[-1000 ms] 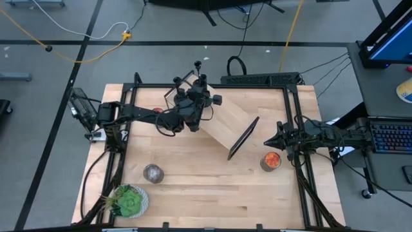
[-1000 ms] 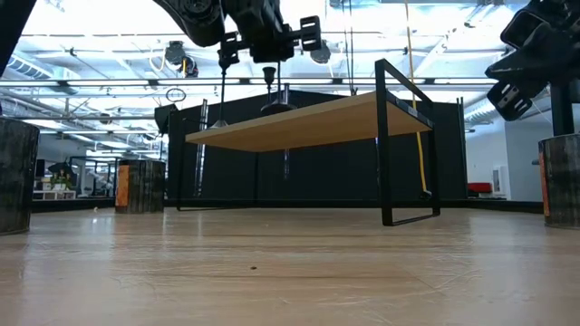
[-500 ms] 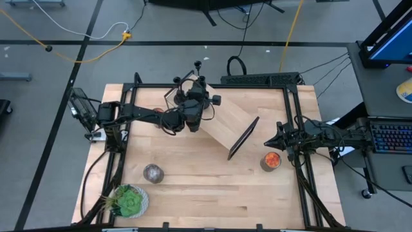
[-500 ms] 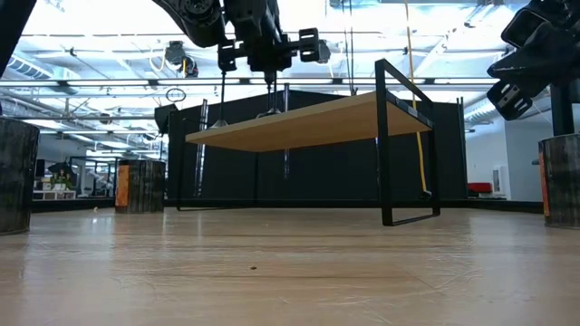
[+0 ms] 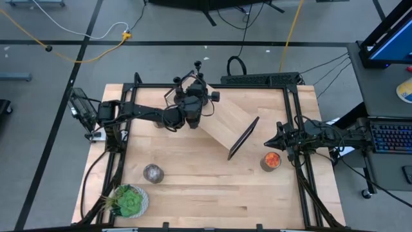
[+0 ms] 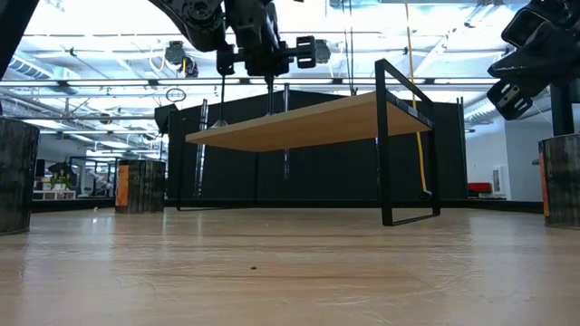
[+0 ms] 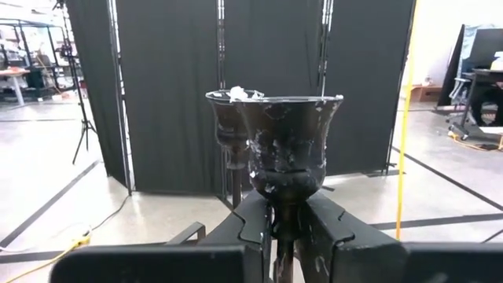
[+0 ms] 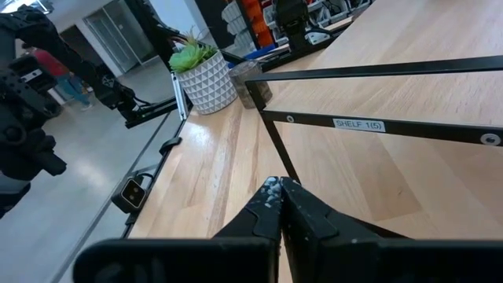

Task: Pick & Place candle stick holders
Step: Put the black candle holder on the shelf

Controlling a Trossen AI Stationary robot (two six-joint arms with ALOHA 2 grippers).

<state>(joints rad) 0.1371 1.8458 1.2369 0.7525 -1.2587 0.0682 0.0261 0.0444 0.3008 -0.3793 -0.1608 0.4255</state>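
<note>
A wooden shelf (image 5: pixel 225 121) on a black frame stands slantwise on the table's far half. My left gripper (image 5: pixel 190 104) is above its far left end, shut on a black candle stick holder (image 7: pixel 287 145) with a cup-shaped top and a thin stem (image 6: pixel 269 95). A second holder (image 6: pixel 222 98) stands by its base on the shelf's left end and shows behind the held one in the left wrist view (image 7: pixel 226 134). My right gripper (image 5: pixel 270 138) waits shut and empty at the table's right edge. My left gripper pinches the holder's thin stem (image 7: pixel 280 250) just under the cup between its two fingers (image 7: pixel 322 232). The fingers lie about level and across the stem. The holder stands upright. Its lower end (image 6: pixel 269 114) reaches the shelf top; whether it rests there I cannot tell.
A green plant in a white pot (image 5: pixel 129 201) stands at the near left corner, with a grey jar (image 5: pixel 153 173) beside it. An orange jar (image 5: pixel 270 161) stands below my right gripper. The shelf's black end frame (image 6: pixel 403 145) rises above the board.
My left gripper has gone a little toward the table's far edge and down with the holder, which stays upright. The holder's base hung clear above the shelf board and has come down to the level of the shelf top.
</note>
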